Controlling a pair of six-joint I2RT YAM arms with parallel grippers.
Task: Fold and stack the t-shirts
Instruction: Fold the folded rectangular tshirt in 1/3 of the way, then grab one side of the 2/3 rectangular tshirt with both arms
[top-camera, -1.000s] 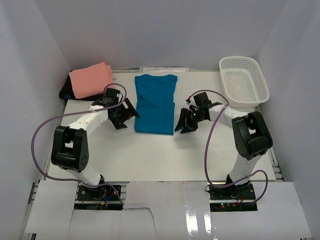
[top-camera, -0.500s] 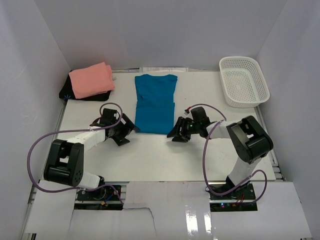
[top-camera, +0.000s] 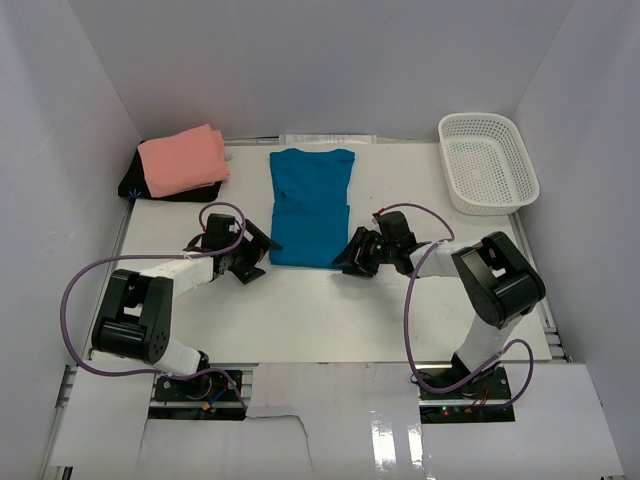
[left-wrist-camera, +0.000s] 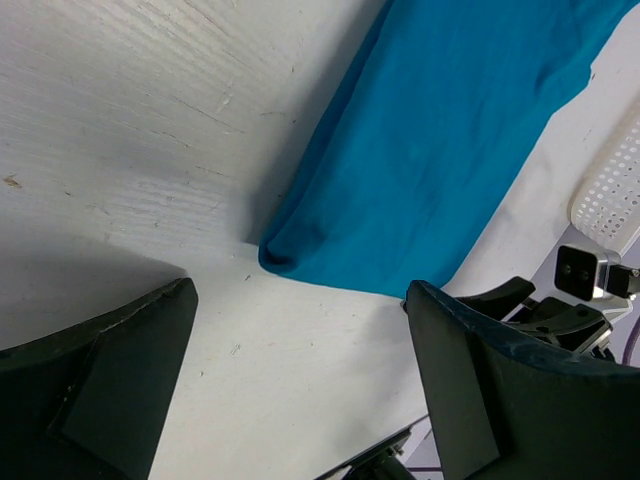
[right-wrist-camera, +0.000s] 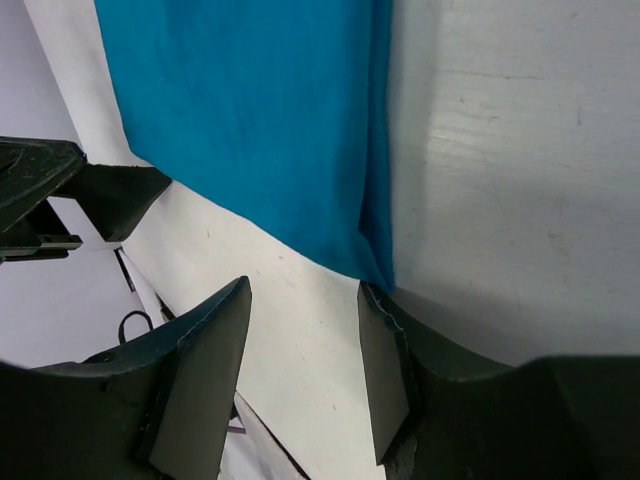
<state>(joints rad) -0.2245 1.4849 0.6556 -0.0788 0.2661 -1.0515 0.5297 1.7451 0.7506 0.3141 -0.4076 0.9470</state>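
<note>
Your salmon-pink t-shirt (top-camera: 182, 160) lies folded at the far left corner of the table (top-camera: 300, 310). The teal-blue t-shirt (top-camera: 310, 205) lies flat mid-table, narrowed to a long strip, folded across once but not yet stacked. Your left jaws stand wide open and empty at its near left corner. Your right jaws, half open, grip nothing at its near right corner.

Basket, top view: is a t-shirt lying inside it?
No, the basket shows only bare white mesh inside.
</note>
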